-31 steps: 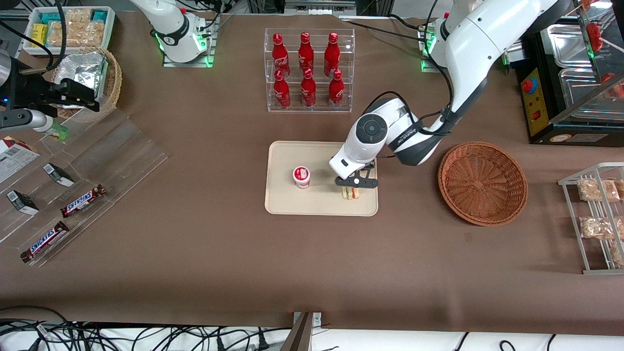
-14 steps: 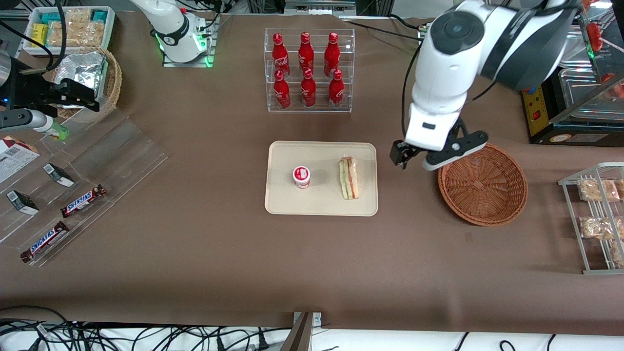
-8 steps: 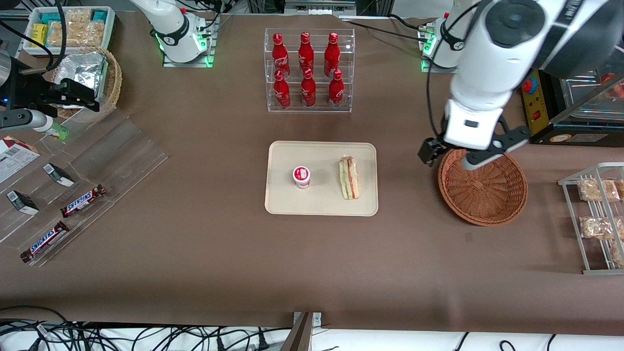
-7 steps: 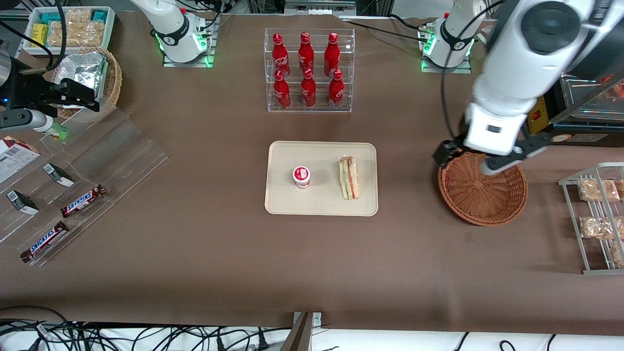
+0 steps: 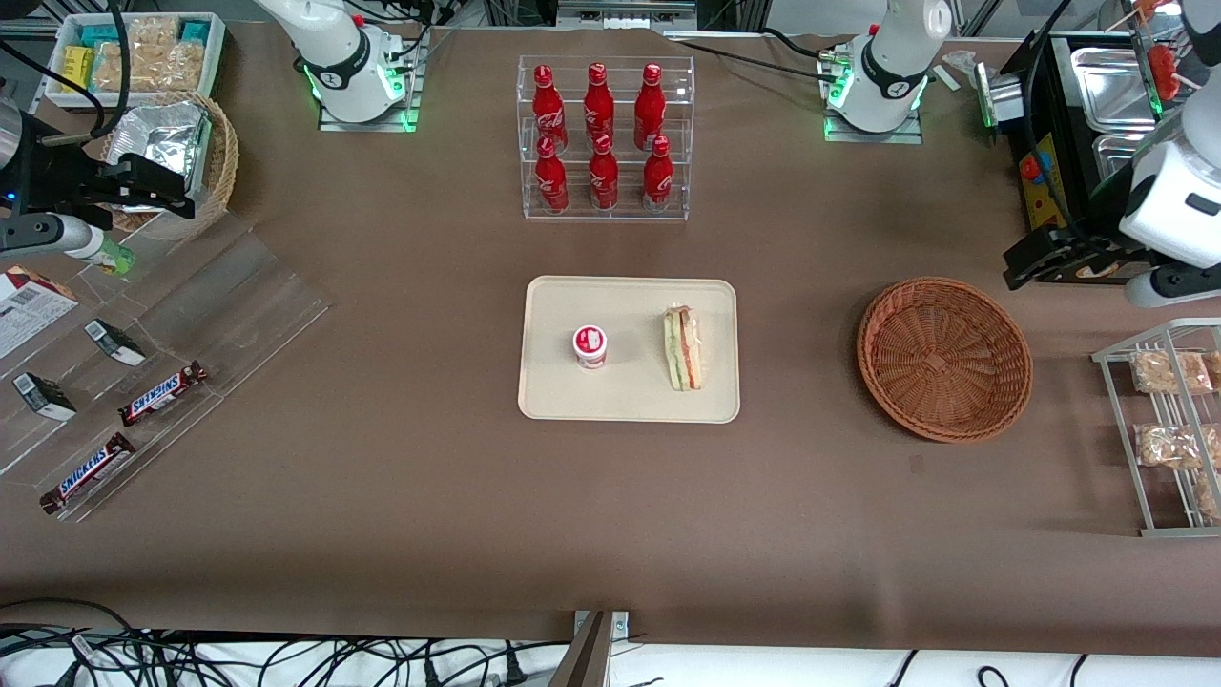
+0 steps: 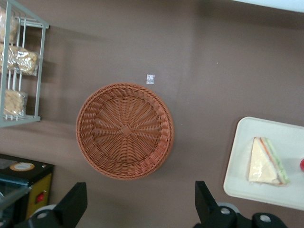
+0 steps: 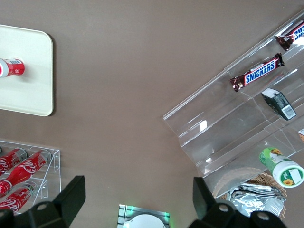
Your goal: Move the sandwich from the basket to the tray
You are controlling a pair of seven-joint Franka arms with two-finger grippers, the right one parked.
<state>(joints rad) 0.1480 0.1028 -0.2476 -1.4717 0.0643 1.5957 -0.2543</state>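
Gripper wide open, holding nothing, sandwich on tray

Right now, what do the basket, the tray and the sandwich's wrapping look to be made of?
Basket: woven wicker, reddish-brown, visible weave. Tray: smooth matte cream, probably plastic. Sandwich: seemingly clear film; bread and filling show through. The gripper, open, hangs high toward the working arm's end.

My working arm has glossy white shells and a black hand with two dark, blocky fingers, spread wide, high toward the working arm's end of the counter.
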